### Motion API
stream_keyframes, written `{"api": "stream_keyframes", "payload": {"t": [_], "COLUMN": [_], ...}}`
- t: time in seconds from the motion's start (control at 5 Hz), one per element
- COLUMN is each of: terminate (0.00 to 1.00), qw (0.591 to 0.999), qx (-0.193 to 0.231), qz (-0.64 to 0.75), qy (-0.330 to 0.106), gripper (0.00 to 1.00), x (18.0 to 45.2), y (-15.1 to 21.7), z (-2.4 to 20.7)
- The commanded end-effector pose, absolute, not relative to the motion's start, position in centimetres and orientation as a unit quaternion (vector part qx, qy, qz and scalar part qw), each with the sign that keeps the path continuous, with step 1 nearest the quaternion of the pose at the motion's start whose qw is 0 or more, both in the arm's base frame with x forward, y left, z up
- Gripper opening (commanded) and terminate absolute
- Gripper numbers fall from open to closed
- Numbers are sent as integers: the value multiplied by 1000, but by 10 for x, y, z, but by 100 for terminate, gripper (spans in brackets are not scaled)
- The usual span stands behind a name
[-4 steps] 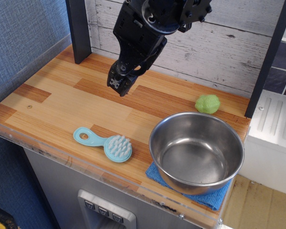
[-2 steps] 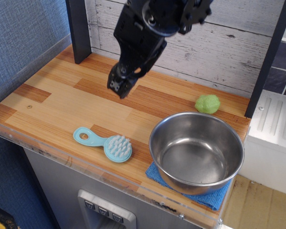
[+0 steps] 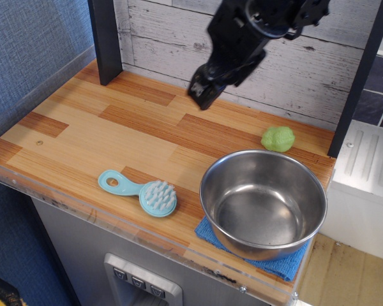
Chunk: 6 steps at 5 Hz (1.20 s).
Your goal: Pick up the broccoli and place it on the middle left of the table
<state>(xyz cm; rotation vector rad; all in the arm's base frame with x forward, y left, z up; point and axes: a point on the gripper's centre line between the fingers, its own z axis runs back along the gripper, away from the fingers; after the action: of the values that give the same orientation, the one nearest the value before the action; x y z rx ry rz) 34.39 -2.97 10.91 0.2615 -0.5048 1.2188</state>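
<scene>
The broccoli (image 3: pixel 278 138) is a small light-green lumpy toy lying on the wood-plank table (image 3: pixel 83 134) at the back right, just behind the steel bowl. My black gripper (image 3: pixel 202 93) hangs above the back middle of the table, left of the broccoli and well apart from it. Its fingers point down to the left and look closed together, with nothing held between them.
A steel bowl (image 3: pixel 263 203) sits on a blue cloth (image 3: pixel 287 266) at the front right. A turquoise brush (image 3: pixel 142 192) lies near the front edge. Dark posts stand at the back left (image 3: pixel 105 41) and right (image 3: pixel 357 76). A plank wall (image 3: pixel 306 64) runs behind.
My gripper has moved to the right and a little back, from over the table's middle toward the back middle, closer to the broccoli. Nothing on the table has moved.
</scene>
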Motion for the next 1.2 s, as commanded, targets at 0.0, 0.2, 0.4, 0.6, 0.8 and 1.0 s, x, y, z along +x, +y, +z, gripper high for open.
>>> {"api": "stream_keyframes", "payload": {"t": [0.0,0.2,0.4,0.6,0.8,1.0], "terminate": [0,0,0,0,0,0], "qw": [878,909,932,946,954,958], "qx": [15,-21,-12,-13,-12,-1], "qz": [417,367,331,299,279,269], "qy": [-235,-195,-148,-123,-112,-100], "gripper": [100,100,100,100,100,100], "x": [373,379,387,393,399,398], "y": [-63,-69,-77,-86,-94,-102], "z": [108,89,78,62,53,47]}}
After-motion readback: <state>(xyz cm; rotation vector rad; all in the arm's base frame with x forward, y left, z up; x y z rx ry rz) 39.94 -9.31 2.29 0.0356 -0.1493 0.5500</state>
